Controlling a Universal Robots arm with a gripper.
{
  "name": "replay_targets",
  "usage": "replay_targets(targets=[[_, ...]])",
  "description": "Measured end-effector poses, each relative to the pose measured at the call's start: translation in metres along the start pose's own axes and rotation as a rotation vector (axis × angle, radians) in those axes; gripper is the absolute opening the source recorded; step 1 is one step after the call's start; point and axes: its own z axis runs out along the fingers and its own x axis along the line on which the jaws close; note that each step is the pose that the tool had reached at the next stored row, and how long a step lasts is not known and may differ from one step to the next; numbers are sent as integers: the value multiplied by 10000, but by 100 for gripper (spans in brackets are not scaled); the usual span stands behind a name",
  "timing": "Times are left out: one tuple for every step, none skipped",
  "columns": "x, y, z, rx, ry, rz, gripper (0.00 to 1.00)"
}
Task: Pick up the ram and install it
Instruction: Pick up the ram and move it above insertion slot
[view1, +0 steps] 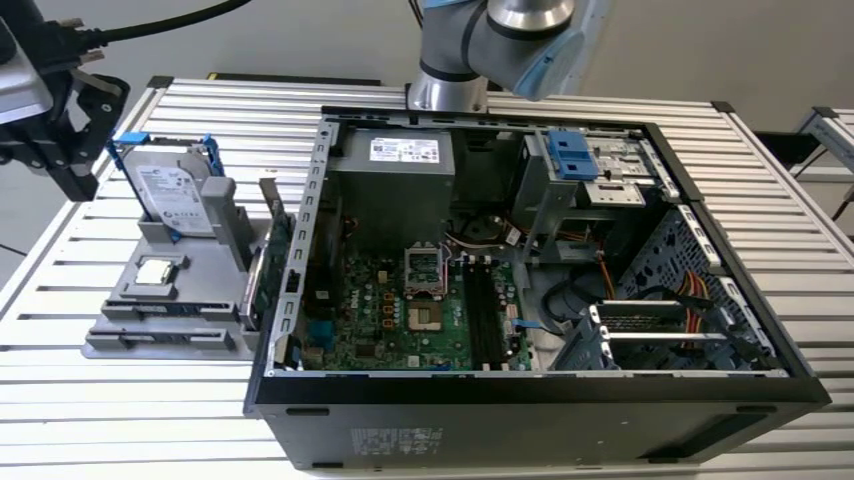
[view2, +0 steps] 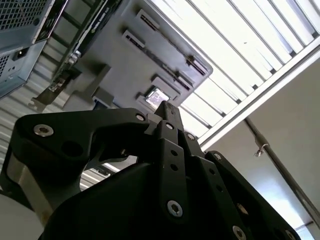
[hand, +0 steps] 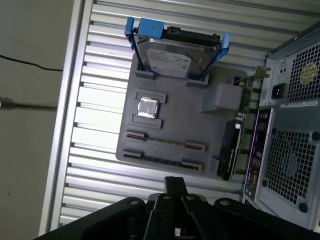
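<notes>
While the arm hangs over the slatted table (view1: 134, 400) at the exterior view's left, we record its gripper (hand: 175, 182) with the fingers pressed together tip against tip and nothing clamped between them; both wrist views agree on this. In the exterior view the gripper stands in the air close to the hard drive (hand: 170, 57), apart from it and touching nothing.

We locate the ram (hand: 162, 160) in the grey holder (hand: 210, 125), seated in a narrow slot on the far side of the processor chip (hand: 148, 107) from the hard drive. It is a dark thin stick held between two end brackets. A second thin strip sits in the neighbouring slot, nearer the chip; we cannot tell what it is. The ram is untouched and well apart from the gripper.

The hard drive stands upright in its blue bracket at one end of the holder. An expansion card (hand: 231, 150) stands on edge along the holder's side, just beside the computer case (view1: 534, 400). The case lies open on the table, its motherboard (view1: 387, 310) exposed. The ram is not yet in the case.
</notes>
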Motion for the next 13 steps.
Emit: replay_targets(targets=[[0,0,0,0,3,-70,0],[0,0,-1,2,7,-139,0],[0,0,0,2,10,-201,0],[0,0,0,2,13,-274,0],[0,0,0,3,16,-339,0],[0,0,0,3,20,-410,0],[0,0,0,4,23,-477,0],[0,0,0,4,26,-547,0],[0,0,0,5,29,-614,0],[0,0,0,5,33,-690,0],[0,0,0,6,37,-759,0],[0,0,0,6,40,-834,0],[0,0,0,7,43,-908,0]])
